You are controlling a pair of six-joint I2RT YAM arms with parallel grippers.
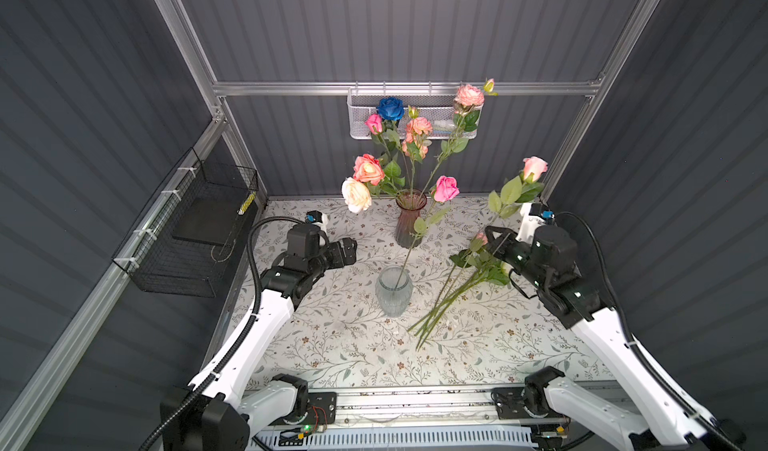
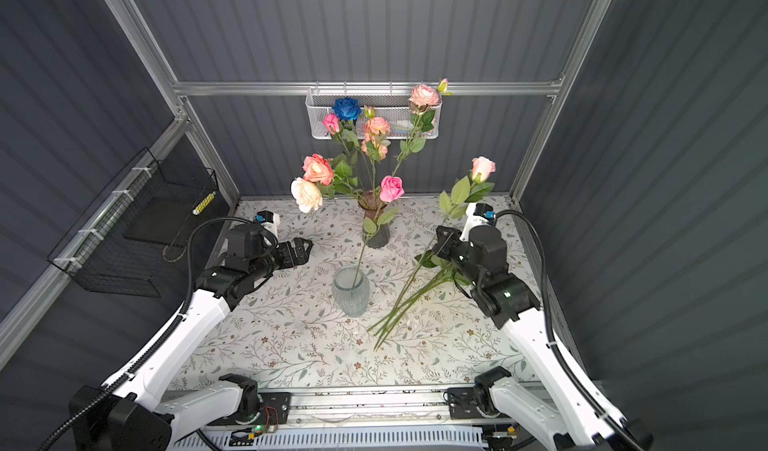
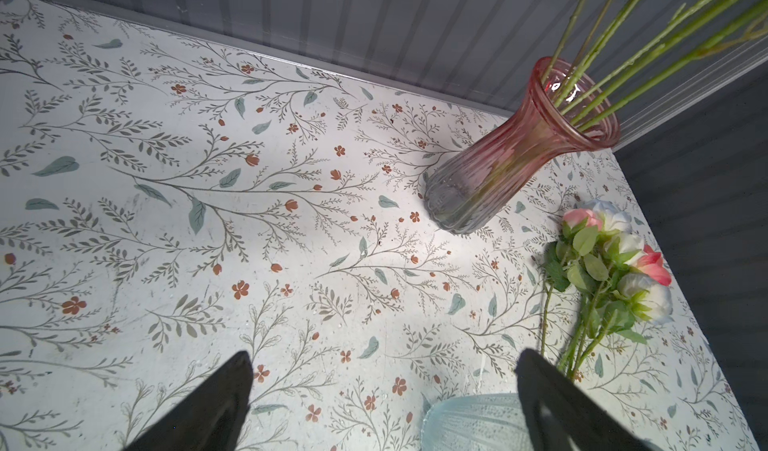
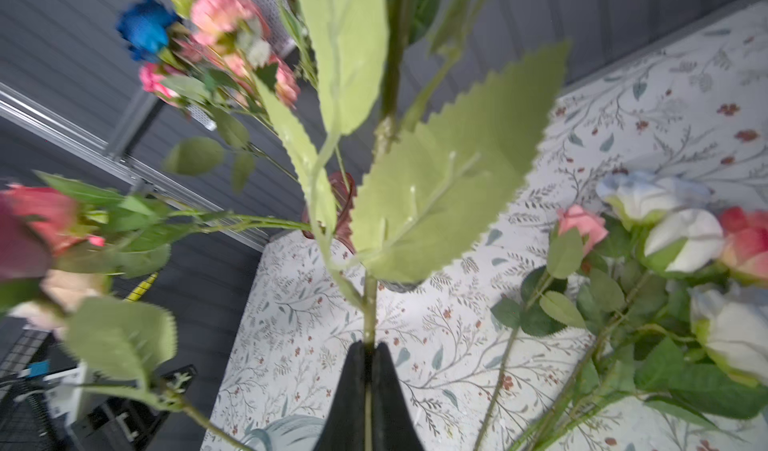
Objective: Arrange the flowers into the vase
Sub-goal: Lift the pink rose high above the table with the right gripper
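At the back middle of the table a pink-tinted vase [image 1: 409, 224] [image 2: 376, 233] [image 3: 498, 170] holds several flowers [image 1: 368, 169], among them a blue one [image 1: 390, 108]. Nearer the front a clear vase [image 1: 393, 293] [image 2: 350, 293] [image 3: 469, 424] holds one pink rose [image 1: 446, 188]. More flowers [image 1: 457, 291] [image 2: 415, 291] [image 3: 615, 270] [image 4: 665, 241] lie in a pile on the right. My right gripper [image 1: 494, 237] [image 2: 444, 239] [image 4: 370, 347] is shut on the stem [image 4: 369, 303] of a pink rose [image 1: 534, 167] [image 2: 483, 167], held up above the pile. To the left of the clear vase, my left gripper [image 1: 351, 249] [image 2: 305, 247] [image 3: 384, 355] stands open and empty.
A white mesh basket [image 1: 361, 112] hangs on the back wall behind the bouquet. A black wire basket [image 1: 195, 228] hangs on the left wall. The floral tabletop [image 1: 332, 345] ends at grey walls on three sides.
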